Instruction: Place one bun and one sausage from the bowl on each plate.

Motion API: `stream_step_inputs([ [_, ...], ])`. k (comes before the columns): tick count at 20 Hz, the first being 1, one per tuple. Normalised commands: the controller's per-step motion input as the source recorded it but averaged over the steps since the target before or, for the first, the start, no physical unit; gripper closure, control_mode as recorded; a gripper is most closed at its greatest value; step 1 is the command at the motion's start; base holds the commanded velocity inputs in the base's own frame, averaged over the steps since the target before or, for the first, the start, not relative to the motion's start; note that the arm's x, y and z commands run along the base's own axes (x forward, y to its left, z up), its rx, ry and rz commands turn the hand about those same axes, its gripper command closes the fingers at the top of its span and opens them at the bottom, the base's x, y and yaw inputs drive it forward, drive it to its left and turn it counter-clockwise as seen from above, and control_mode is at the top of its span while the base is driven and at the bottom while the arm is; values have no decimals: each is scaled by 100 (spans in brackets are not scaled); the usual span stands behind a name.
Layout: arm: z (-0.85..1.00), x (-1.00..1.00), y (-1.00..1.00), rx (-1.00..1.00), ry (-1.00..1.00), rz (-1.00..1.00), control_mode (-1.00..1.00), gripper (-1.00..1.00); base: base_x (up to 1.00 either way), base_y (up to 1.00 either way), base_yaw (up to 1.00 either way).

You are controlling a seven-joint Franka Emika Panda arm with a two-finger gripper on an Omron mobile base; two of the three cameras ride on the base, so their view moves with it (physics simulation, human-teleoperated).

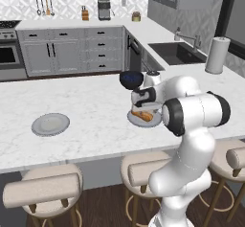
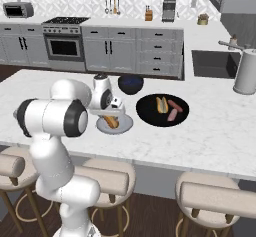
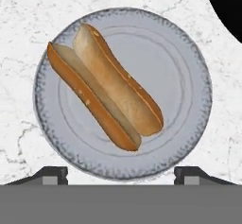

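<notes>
Gripper is hanging spread wide, holding nothing; right below it a split golden-tan bun lies diagonally on a grey plate; black bowl just off beside it.

Open marble counter stretches between the near plate and the far plate, nothing in the way. Just beside the near plate, the black bowl crowds one side and the blue bowl sits behind. The arm hangs right over it.
</notes>
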Motion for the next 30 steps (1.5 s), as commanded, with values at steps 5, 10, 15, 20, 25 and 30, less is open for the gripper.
stream_step_inputs([
  [5, 61, -19, -65, -5, -4, -3, -100, -100, 0, 0, 0],
  [10, 36, 0, -97, -5, 0, 0, -100, -100, 0, 0, 0],
  [15, 21, 3, -100, -1, 0, 0, -100, -100, 0, 0, 0],
  [20, 1, 3, -100, -2, 0, 0, -100, -100, 0, 0, 0],
  [25, 0, 3, -76, -1, 0, 2, -100, -100, 0, 0, 0],
  [30, -9, 51, -23, 0, 4, 10, -100, -100, 0, 0, 0],
])
